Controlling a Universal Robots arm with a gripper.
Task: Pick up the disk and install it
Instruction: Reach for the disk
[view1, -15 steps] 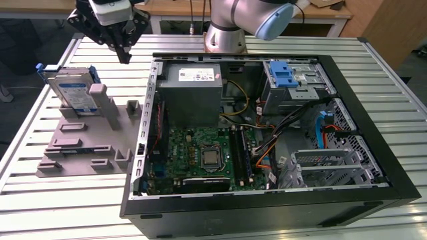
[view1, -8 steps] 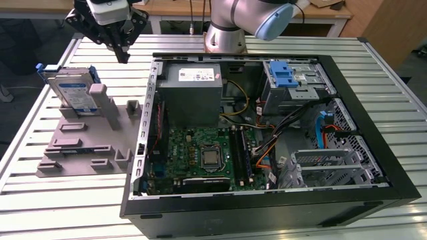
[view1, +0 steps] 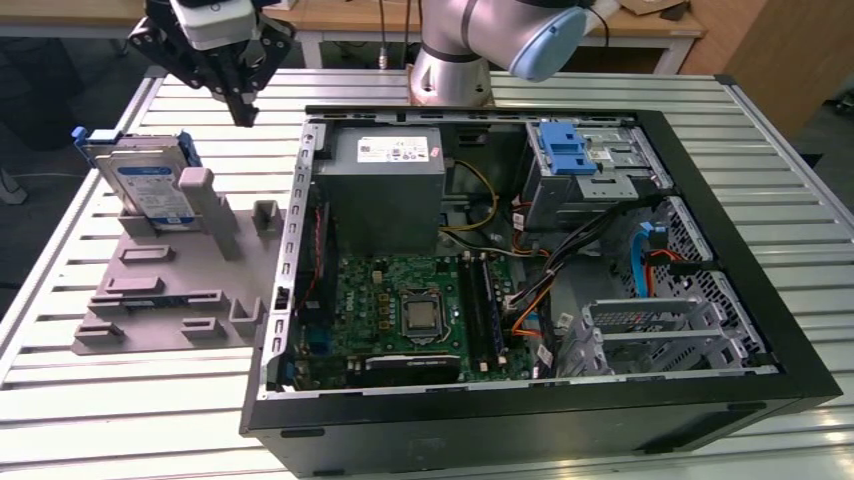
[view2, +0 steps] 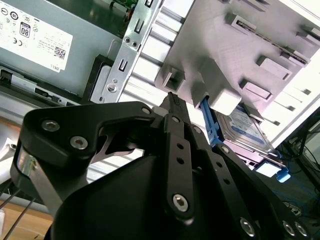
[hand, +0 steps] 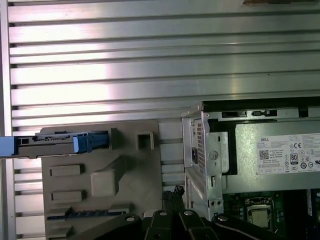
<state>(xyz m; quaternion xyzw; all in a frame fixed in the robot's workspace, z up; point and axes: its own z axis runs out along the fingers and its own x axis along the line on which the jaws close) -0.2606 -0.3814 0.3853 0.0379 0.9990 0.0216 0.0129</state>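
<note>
The disk (view1: 144, 185) is a silver drive with a white-and-blue label in a blue bracket. It stands on edge in a grey holder plate (view1: 174, 290) at the exterior view's left. My gripper (view1: 244, 115) hangs shut and empty above the table, between the disk and the open computer case (view1: 534, 400). In the first wrist view the disk (hand: 55, 144) shows edge-on, apart from the gripper (hand: 172, 192). The second wrist view shows the gripper (view2: 172, 100) with the disk (view2: 247, 127) beyond it, behind the holder's posts.
Inside the case sit a grey power-supply box (view1: 387, 190), a green motherboard (view1: 400, 310) and a metal drive cage (view1: 594, 170) with a blue latch (view1: 567, 150). Loose cables run between them. The slatted aluminium table (view1: 147, 400) surrounds the holder plate.
</note>
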